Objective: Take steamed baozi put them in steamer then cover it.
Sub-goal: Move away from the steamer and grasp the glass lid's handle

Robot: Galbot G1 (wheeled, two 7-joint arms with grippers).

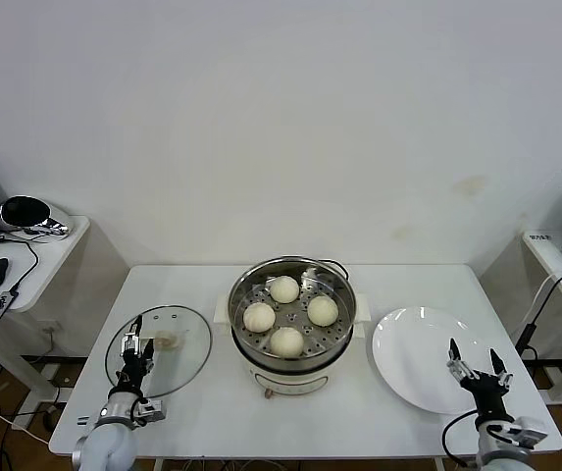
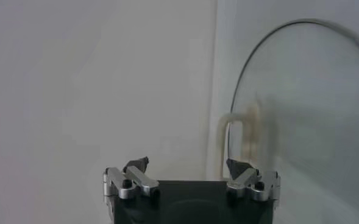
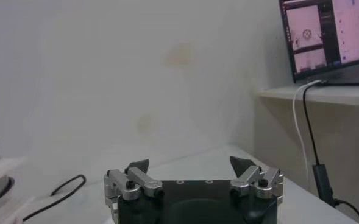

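Four cream-white baozi (image 1: 286, 340) sit on the perforated tray inside the shiny steamer (image 1: 337, 337) at the table's middle. The clear glass cover (image 1: 184, 348) lies flat on the table to the left, its cream handle (image 1: 169, 341) up. My left gripper (image 1: 136, 343) is open at the cover's near-left edge; in the left wrist view the gripper (image 2: 188, 164) points at the cover (image 2: 313, 115) and its handle (image 2: 237, 131). My right gripper (image 1: 474, 361) is open over the right edge of the white plate; it also shows open in its wrist view (image 3: 190, 164).
An empty white plate (image 1: 413, 353) lies right of the steamer. A black cable (image 1: 330, 263) runs behind the steamer. Side tables stand at far left (image 1: 35, 257) and far right (image 1: 555, 260), with a laptop (image 3: 328, 36) on the right one.
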